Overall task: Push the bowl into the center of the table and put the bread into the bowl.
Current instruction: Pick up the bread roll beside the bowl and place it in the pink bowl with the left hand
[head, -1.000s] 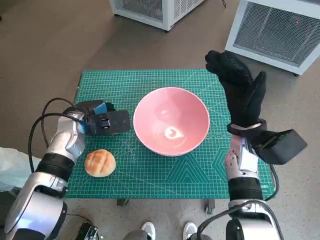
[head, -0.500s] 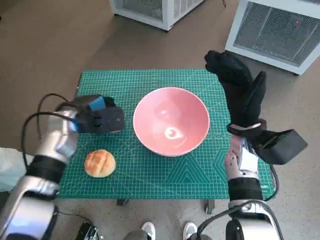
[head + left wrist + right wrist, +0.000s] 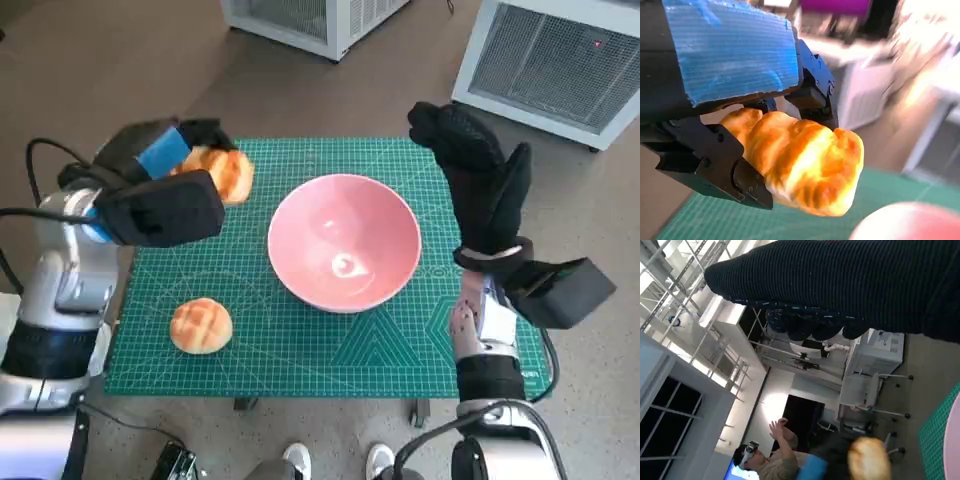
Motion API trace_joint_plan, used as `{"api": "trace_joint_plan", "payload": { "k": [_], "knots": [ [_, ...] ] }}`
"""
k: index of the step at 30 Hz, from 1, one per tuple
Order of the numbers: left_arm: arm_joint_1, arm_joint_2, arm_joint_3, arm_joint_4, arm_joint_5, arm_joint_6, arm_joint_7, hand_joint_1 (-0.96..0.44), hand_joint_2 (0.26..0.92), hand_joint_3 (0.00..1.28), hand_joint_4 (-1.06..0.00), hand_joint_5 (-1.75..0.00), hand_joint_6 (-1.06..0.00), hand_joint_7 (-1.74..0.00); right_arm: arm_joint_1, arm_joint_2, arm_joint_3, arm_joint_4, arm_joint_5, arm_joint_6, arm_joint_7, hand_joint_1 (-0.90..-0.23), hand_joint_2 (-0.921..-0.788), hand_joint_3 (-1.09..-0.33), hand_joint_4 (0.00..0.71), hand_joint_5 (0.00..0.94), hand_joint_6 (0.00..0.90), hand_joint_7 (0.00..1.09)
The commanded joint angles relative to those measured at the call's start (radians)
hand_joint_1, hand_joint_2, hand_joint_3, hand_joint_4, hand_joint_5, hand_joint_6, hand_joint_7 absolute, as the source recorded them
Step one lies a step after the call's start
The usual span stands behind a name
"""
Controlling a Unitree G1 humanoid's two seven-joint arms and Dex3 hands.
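My left hand (image 3: 160, 195) is lifted above the table's back left corner and grips a golden croissant-like bread (image 3: 222, 172). In the left wrist view the bread (image 3: 805, 165) sits between that hand's black fingers (image 3: 715, 160), with the bowl's rim (image 3: 905, 222) low in the picture. The pink bowl (image 3: 343, 242) stands empty near the middle of the green mat (image 3: 300, 350). A round bun (image 3: 201, 325) lies on the mat at the front left. My gloved right hand (image 3: 478, 180) is raised beside the bowl at the right edge, fingers spread and holding nothing.
Two white slatted units (image 3: 310, 20) (image 3: 550, 60) stand on the floor behind the table. A pair of white shoes (image 3: 335, 460) shows at the front edge. In the right wrist view a person (image 3: 770, 460) sits with a raised hand.
My left hand has risen from the mat beside the bun, up and toward the back, and the bread now shows in its grip. The bowl, bun and right hand have stayed put.
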Motion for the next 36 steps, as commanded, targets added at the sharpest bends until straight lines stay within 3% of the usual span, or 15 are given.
{"api": "trace_joint_plan", "payload": {
  "k": [1, 17, 30, 36],
  "knots": [
    [0.006, -0.028, -0.001, -0.102, 0.000, 0.007, 0.000, 0.00, 0.895, 0.03, -0.81, -0.99, -0.70, -1.14, 0.021, -0.001, -0.003, 0.007, 0.013, 0.019, 0.011, -0.683, -0.921, -0.699, 0.261, 0.000, 0.202, 0.41],
    [-0.075, -0.127, -0.131, -0.127, 0.037, -0.041, -0.076, 0.00, 0.913, 0.02, -0.78, -1.06, -0.66, -1.13, 0.035, -0.003, -0.011, -0.004, 0.014, 0.018, 0.015, -0.693, -0.921, -0.696, 0.267, 0.003, 0.197, 0.42],
    [-0.114, -0.230, -0.204, 0.088, 0.034, -0.213, -0.014, 0.00, 0.918, 0.02, -0.79, -1.08, -0.65, -1.13, 0.049, -0.004, -0.015, -0.019, 0.005, 0.015, 0.002, -0.688, -0.921, -0.694, 0.271, 0.004, 0.194, 0.42],
    [-0.114, -0.269, -0.206, 0.181, 0.016, -0.269, 0.004, 0.00, 0.921, 0.14, -0.68, -1.26, -0.49, -1.20, 0.060, -0.005, -0.014, -0.034, 0.002, 0.019, -0.005, -0.688, -0.921, -0.692, 0.269, 0.002, 0.178, 0.41]
  ]
}}
